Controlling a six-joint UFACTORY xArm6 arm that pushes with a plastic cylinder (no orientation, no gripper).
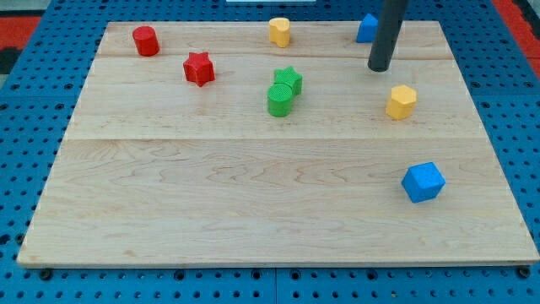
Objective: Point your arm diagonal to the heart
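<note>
**My tip sits near the top right of the board**

The big pale wooden board fills most of the view. It lies on a blue table with rows of little holes.

My dark straight rod comes down from the view's top. My tip rests on the board near the top right. It has no jaws to open or shut. It holds nothing and touches no block.

The blue cube block sits alone near the view's right, lower down, well apart from my tip.

The green round block and the green star block sit in the middle of the top half. They touch each other, with the star just behind.

The red star block is to the left of the green pair. The red round block is near the top left corner.

The yellow six-sided block is just below my tip and a bit to the right, near but not touching.

The yellow heart-like block is at the top edge, to the left of my tip and a little higher, well apart from it.

A small blue block peeks out beside the rod at the top. The rod hides part of it, so I cannot tell its shape.
</note>
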